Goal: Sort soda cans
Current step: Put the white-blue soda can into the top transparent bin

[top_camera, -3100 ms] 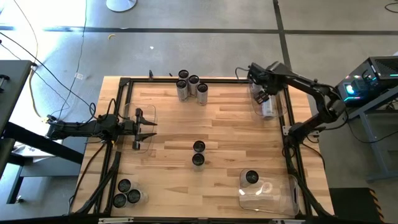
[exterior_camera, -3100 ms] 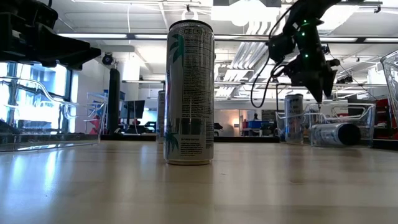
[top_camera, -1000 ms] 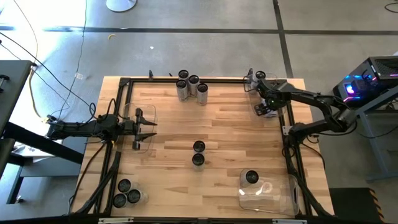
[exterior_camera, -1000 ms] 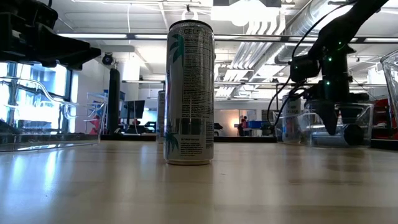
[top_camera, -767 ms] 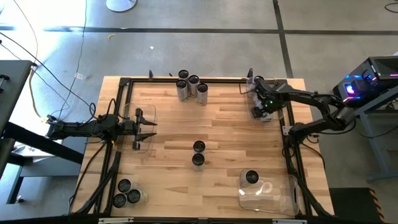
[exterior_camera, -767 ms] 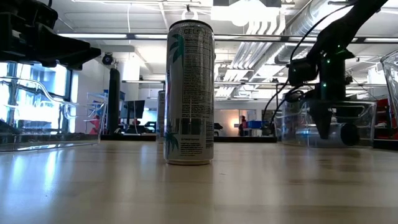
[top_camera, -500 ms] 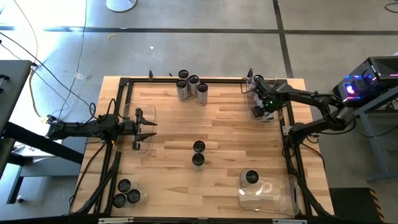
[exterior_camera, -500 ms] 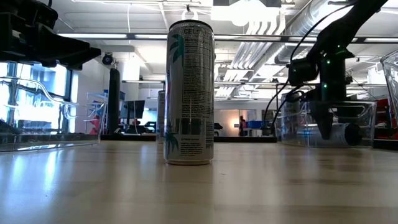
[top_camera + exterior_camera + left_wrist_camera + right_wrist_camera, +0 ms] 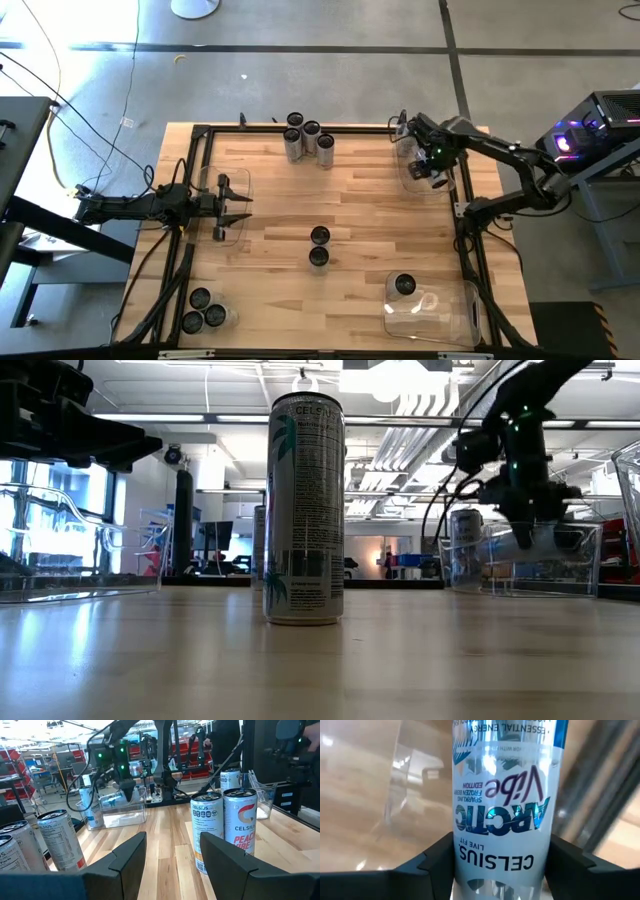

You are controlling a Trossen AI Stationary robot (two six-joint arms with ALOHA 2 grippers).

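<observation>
My right gripper (image 9: 432, 170) is over the clear bin (image 9: 412, 176) at the far right corner of the table (image 9: 360, 210), and its jaws are clamped on an Arctic Vibe can (image 9: 502, 805) lying sideways between them, lifted clear of the bin floor in the low view. One more can (image 9: 403, 127) stands upright at the far edge of that bin. My left gripper (image 9: 232, 208) hangs at the left edge of the table by another clear bin (image 9: 238, 215), jaws parted with nothing between them, as the left wrist view shows. Across the table: a cluster of four cans (image 9: 308, 139) at the far edge, middle; a pair of cans (image 9: 319, 246) standing one behind the other at the centre; three cans (image 9: 203, 311) in the near left corner; and a single can (image 9: 404, 285) at the far side of the big clear bin (image 9: 450, 315) in the near right corner. From table level the nearest centre can (image 9: 305, 510) stands upright, right in front of the camera.
</observation>
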